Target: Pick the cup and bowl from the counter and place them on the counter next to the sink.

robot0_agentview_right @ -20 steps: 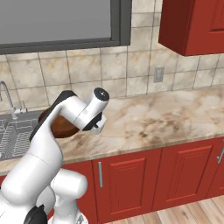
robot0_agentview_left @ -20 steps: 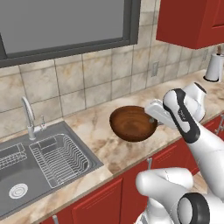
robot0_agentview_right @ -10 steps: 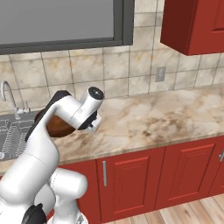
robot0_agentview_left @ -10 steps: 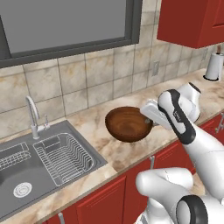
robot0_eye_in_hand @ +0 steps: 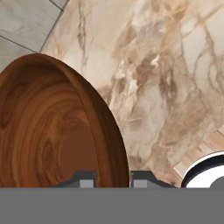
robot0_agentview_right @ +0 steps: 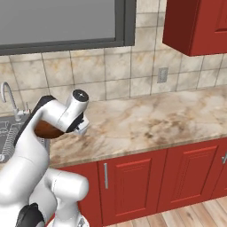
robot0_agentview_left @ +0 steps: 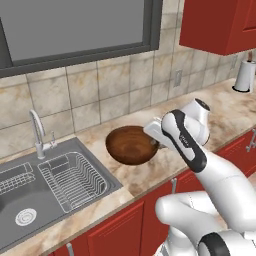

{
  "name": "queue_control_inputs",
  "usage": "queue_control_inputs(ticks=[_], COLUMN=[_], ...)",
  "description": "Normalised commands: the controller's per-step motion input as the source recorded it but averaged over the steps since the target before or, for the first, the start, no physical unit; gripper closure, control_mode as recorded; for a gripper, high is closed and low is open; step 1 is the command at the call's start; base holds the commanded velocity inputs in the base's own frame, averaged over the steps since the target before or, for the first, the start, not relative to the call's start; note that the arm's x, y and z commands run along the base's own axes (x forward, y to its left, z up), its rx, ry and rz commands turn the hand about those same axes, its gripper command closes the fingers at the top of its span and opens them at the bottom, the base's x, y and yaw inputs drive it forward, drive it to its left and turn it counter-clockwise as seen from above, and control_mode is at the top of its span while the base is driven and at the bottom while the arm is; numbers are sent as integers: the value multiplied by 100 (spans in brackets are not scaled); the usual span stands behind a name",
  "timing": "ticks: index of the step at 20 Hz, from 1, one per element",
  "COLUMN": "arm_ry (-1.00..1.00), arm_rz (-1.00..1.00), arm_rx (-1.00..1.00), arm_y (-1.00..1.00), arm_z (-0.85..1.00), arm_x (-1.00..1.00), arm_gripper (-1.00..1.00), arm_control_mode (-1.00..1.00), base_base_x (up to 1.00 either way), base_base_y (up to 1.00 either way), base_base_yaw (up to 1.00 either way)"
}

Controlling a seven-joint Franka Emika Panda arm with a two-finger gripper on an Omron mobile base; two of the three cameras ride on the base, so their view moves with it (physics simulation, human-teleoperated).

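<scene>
**Q:** Above the beige-and-brown marbled stone counter, what does the arm carry?

**A:** The white arm's two-finger gripper is clamped on the rim of the round, shallow, dark brown wooden bowl. In the hand view the bowl's wall passes between the two dark fingertips, one inside the bowl and one outside.

**Q:** Where does the bowl sit relative to the fixtures?

**A:** In the left base view it hangs clear of the counter, tilted, just to the right of the grey metal rectangular sink, whose wire dish rack lies in the right part of the basin. The curved chrome faucet stands behind the sink, against the tiled wall.

**Q:** And from the other side?

**A:** In the right base view the arm covers most of the bowl; a brown sliver shows beneath the wrist, probably its underside.

**Q:** What else frames the scene?

**A:** Red cabinet fronts run beneath the counter, a red wall cabinet hangs at upper right, and a white cylindrical object stands at the counter's far right end.
</scene>
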Motion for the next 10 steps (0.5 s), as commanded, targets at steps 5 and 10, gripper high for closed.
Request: queue_control_inputs(ticks=[5,10], arm_ry=[8,3], arm_rz=[0,0], arm_rx=[0,0], arm_y=[0,0], arm_z=[-40,-39], arm_x=[4,22], arm_gripper=[100,100], arm_control_mode=[-100,-100], base_base_x=[0,0], base_base_y=[0,0], base_base_yaw=[0,0])
